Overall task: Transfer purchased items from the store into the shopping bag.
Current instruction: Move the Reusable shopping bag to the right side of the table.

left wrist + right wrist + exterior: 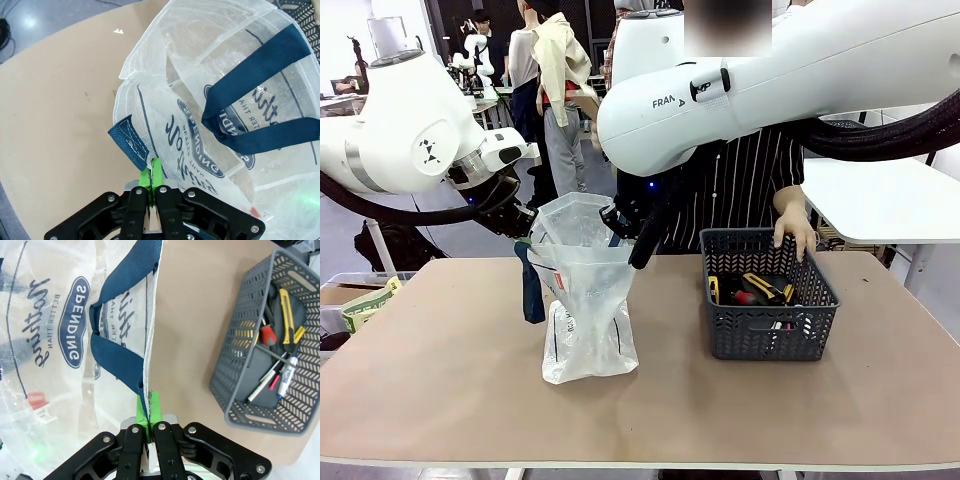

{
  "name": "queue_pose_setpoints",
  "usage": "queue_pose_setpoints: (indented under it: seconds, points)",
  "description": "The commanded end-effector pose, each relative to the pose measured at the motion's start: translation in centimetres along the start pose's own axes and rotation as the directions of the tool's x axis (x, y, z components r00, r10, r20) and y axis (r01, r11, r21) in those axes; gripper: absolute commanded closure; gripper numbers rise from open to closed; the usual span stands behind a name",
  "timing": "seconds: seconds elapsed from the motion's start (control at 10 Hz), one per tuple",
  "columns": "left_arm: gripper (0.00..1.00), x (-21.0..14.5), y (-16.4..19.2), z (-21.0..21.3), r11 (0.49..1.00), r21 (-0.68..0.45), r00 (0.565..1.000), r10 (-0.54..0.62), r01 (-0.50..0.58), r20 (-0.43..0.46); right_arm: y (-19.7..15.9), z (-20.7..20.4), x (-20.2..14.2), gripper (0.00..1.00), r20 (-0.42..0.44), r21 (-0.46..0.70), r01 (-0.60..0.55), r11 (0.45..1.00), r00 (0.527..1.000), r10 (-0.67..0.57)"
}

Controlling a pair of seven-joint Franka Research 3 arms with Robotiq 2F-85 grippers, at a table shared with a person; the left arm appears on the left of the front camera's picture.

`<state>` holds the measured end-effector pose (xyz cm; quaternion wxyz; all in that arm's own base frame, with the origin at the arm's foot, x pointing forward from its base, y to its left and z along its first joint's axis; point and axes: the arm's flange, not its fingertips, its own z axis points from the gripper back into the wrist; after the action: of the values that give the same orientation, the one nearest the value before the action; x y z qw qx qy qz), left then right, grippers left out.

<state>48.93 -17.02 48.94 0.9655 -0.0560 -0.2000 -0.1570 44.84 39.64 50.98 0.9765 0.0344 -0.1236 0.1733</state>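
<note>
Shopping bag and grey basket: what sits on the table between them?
Nothing: bare tabletop separates the shopping bag from the basket, clearest in the front view.

I get bright, even light; the bag (588, 340) casts a soft shadow on the table (440, 380). Wrist views bend at their edges; the floor (27, 22) glares white.

front: across table (440, 380), far | wrists: close, downward | shared: shopping bag (588, 300)

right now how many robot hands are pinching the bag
2. The left hand is shut on the shopping bag at its rim on the robot's left side; the right hand is shut on the opposite rim, holding it open.
</note>
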Motion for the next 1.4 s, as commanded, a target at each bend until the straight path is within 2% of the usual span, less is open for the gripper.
queue_pose_setpoints:
  seconds: [0.0,1.3]
  points:
    - [1.00,-0.03,0.12,0.12,1.000,0.001,1.000,0.003,-0.003,0.004,-0.14,0.02,-0.16,1.00,0.002,0.002,-0.011,1.000,1.000,0.011]
    - [1.00,-0.03,0.12,0.12,1.000,0.001,1.000,0.003,-0.003,0.004,-0.14,0.02,-0.16,1.00,0.002,0.002,-0.011,1.000,1.000,0.011]
